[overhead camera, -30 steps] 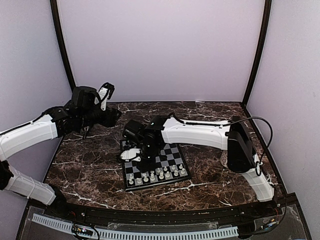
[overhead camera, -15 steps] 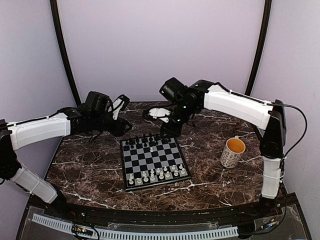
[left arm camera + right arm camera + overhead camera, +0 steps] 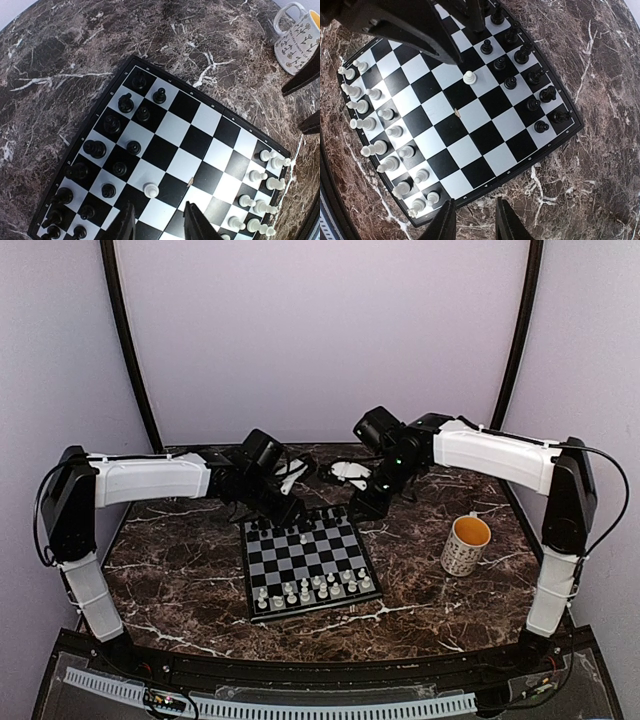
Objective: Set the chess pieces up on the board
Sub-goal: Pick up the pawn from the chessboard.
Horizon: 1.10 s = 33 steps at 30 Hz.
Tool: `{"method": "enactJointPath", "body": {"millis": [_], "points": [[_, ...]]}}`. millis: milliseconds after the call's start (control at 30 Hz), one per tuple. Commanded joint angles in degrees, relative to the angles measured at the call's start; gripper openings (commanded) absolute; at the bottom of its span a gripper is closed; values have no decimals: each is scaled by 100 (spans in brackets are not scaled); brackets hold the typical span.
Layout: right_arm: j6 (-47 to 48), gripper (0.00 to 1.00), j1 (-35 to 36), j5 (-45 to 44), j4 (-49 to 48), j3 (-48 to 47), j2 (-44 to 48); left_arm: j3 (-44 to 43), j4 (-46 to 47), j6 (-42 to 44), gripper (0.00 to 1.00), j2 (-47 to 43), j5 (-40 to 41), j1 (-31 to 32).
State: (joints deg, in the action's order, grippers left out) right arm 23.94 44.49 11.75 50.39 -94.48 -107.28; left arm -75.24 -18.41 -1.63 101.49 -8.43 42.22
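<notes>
My left gripper point(image 3: 159, 212) half open, empty, over board point(image 3: 172, 127). Stray white pawn point(image 3: 150, 189) at 12 o'clock of my fingertips. My right gripper point(image 3: 475, 205) narrowly open, empty, at board edge. Risk: my finger clips black pawn point(image 3: 108, 190) at 9 o'clock of it and topples it.

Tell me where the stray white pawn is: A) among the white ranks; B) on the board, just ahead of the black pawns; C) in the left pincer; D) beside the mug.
B: the white pawn stands on the board right beside the black pawns.
</notes>
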Motion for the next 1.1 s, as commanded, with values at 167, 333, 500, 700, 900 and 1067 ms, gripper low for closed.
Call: {"method": "enactJointPath", "body": {"millis": [167, 333, 500, 700, 900, 1067], "points": [[41, 30, -349, -41, -306, 96, 293, -775, -626, -308, 30, 759, -87, 115], [15, 33, -536, -82, -317, 111, 423, -1235, -1075, -367, 31, 1127, 151, 150], [17, 35, -681, -111, -339, 144, 507, -1201, -1307, -387, 30, 1192, 396, 173], [14, 36, -714, -91, -319, 105, 491, -1058, -1309, -384, 27, 1221, 271, 192], [15, 36, -714, -92, -301, 96, 476, -1131, -1287, -366, 26, 1357, 147, 193], [23, 36, -715, -94, -312, 133, 480, -1235, -1307, -326, 24, 1490, 98, 194]]}}
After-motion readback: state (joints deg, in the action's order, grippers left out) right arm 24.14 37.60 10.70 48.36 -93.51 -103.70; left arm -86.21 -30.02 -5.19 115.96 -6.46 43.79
